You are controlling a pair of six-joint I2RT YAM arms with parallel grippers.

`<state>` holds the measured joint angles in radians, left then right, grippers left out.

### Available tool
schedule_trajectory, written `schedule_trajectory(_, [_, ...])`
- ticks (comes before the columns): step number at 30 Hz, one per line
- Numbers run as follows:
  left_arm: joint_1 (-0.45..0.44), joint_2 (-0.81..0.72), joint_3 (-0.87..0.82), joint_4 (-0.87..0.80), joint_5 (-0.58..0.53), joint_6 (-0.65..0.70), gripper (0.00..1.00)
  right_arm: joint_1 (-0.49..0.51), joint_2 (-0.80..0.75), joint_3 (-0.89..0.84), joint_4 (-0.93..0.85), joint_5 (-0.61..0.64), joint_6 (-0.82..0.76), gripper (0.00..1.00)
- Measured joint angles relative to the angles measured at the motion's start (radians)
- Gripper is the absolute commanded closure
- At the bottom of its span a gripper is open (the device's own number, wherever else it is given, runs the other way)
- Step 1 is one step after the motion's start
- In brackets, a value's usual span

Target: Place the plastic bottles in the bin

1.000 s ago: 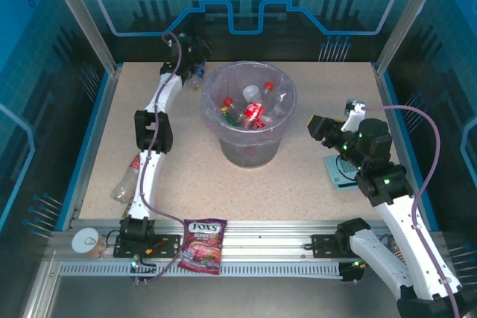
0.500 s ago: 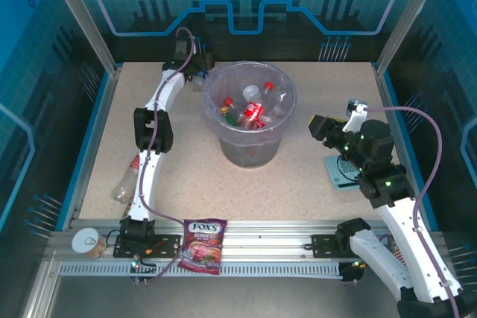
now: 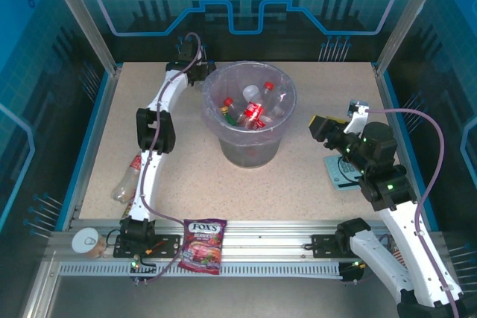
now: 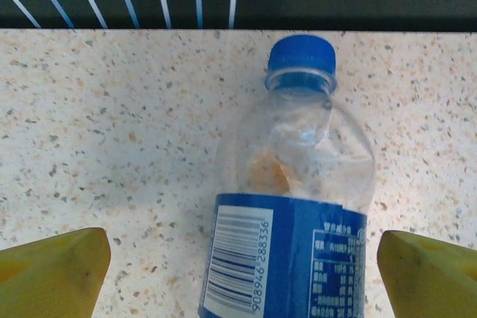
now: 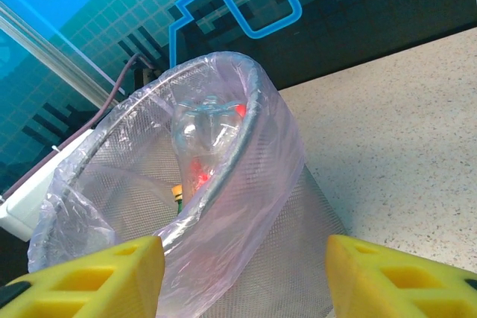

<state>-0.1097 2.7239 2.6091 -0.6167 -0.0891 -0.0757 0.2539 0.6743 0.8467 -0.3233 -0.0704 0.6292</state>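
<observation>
A clear bottle with a blue cap [image 4: 301,53] and blue label [image 4: 287,258] lies on the speckled table at the far left of the bin. My left gripper [image 4: 244,252] [image 3: 194,71] is open, with one yellow finger on each side of the bottle's body and not touching it. The grey bin [image 3: 289,102] with its lilac liner holds several bottles with red caps [image 3: 255,112]. My right gripper [image 3: 322,126] [image 5: 244,258] hangs open just right of the bin [image 5: 246,184], holding nothing. Another clear bottle [image 3: 124,182] lies by the left arm's lower link.
The purple Fox's candy bag [image 3: 202,245] lies on the front rail, and the round tin can [image 3: 87,242] sits at its left end. A pale blue card [image 3: 340,174] lies under the right arm. Glass walls enclose the table.
My left gripper has come down over the blue-labelled bottle, toward the bin's left rim, covering it in the top view. The right arm has barely shifted.
</observation>
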Motion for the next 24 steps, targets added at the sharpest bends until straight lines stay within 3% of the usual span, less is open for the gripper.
schedule_trajectory(5, [-0.006, 0.001, 0.000, -0.030, 0.008, 0.001, 0.09, 0.000, -0.010, -0.008, 0.003, -0.013, 0.003, 0.40])
schedule_trajectory(12, [-0.018, 0.011, 0.000, -0.057, 0.011, 0.000, 0.19, -0.003, -0.047, -0.014, 0.001, -0.016, 0.002, 0.40])
schedule_trajectory(18, [-0.029, 0.012, 0.000, -0.076, 0.006, -0.002, 0.35, -0.026, -0.063, -0.014, -0.003, -0.020, -0.002, 0.40])
schedule_trajectory(24, [-0.031, 0.008, -0.013, -0.069, -0.010, -0.014, 0.38, -0.032, -0.076, -0.015, -0.002, -0.041, -0.002, 0.40])
